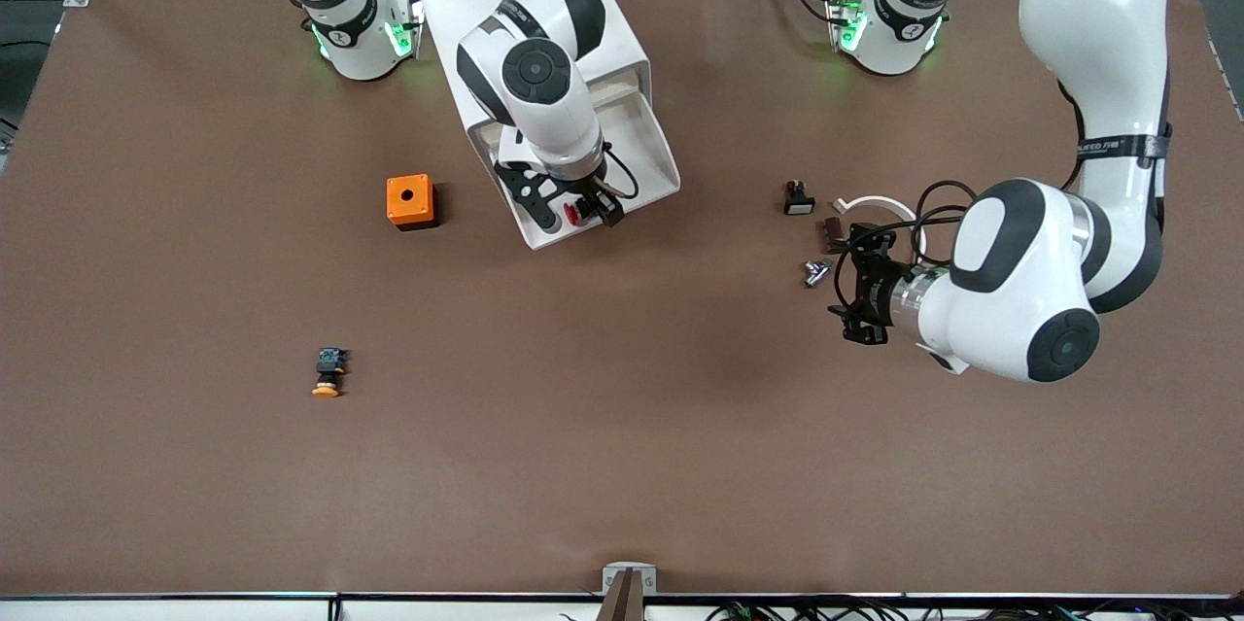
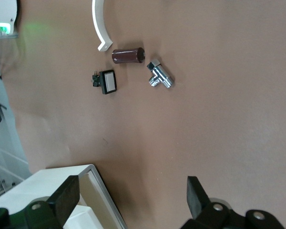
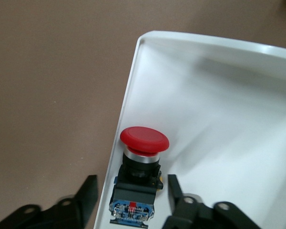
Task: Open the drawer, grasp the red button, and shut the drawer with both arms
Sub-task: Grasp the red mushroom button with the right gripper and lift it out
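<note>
The drawer (image 1: 649, 143) stands pulled out of the white cabinet (image 1: 622, 33) toward the front camera. The red-capped button (image 1: 575, 211) lies in the drawer against its front wall near the front corner. It shows in the right wrist view (image 3: 144, 139) on the drawer floor (image 3: 219, 119). My right gripper (image 1: 575, 209) hangs just over it, and the fingers (image 3: 88, 193) are open and straddle its black-and-blue body with gaps on both sides. My left gripper (image 1: 847, 286) is open and empty over bare table toward the left arm's end. It also shows in the left wrist view (image 2: 131, 198).
An orange cube with a hole (image 1: 409, 200) sits beside the cabinet. An orange-capped button (image 1: 329, 374) lies nearer the front camera. By the left gripper lie a black switch (image 2: 107, 81), a brown cylinder (image 2: 127, 55), a metal fitting (image 2: 160, 75) and a white curved piece (image 2: 99, 26).
</note>
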`<state>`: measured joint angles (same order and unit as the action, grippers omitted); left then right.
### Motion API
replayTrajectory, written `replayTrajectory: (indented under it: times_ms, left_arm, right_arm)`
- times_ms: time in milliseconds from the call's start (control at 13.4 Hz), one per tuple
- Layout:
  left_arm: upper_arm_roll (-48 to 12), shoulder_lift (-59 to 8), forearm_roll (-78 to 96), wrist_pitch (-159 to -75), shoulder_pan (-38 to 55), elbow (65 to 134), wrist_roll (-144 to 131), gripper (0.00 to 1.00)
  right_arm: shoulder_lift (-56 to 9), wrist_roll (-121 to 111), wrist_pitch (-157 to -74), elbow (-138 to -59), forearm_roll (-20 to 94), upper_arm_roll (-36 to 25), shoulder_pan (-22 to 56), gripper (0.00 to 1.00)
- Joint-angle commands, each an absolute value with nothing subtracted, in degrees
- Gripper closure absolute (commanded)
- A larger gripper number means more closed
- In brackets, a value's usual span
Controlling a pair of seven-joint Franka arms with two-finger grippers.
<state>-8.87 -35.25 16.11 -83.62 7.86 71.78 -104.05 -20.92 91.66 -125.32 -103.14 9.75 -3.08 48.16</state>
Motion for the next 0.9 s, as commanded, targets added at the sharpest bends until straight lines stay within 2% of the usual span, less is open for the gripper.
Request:
replayTrajectory:
  times_ms: [0,224,299,523,822]
  left_arm:
    - [-8.7,-32.5,13.2,-83.2,8.0,72.5,-96.5,0.01]
    - [-9.0,-32.5,11.3,-83.2,8.0,72.5,-95.1,0.01]
    - [-9.1,-32.4,11.3,-83.2,8.0,72.5,-95.1,0.01]
    - [-9.1,-31.9,11.3,-83.4,8.1,72.5,-95.1,0.01]
    - [-8.7,-32.1,11.3,-83.6,8.1,72.5,-95.1,0.01]
  right_arm:
    - [-20.6,92.7,-125.2,-103.5,10.2,-3.6,48.7,0.73]
    - [-20.5,92.7,-125.3,-103.4,10.2,-3.6,48.7,0.94]
    - [-20.3,92.5,-125.2,-103.1,10.3,-3.6,48.7,0.97]
    - [-19.7,91.3,-123.3,-101.2,10.3,-3.8,48.2,0.99]
    - [-19.6,82.4,-117.5,-96.4,10.4,-3.9,42.5,0.99]
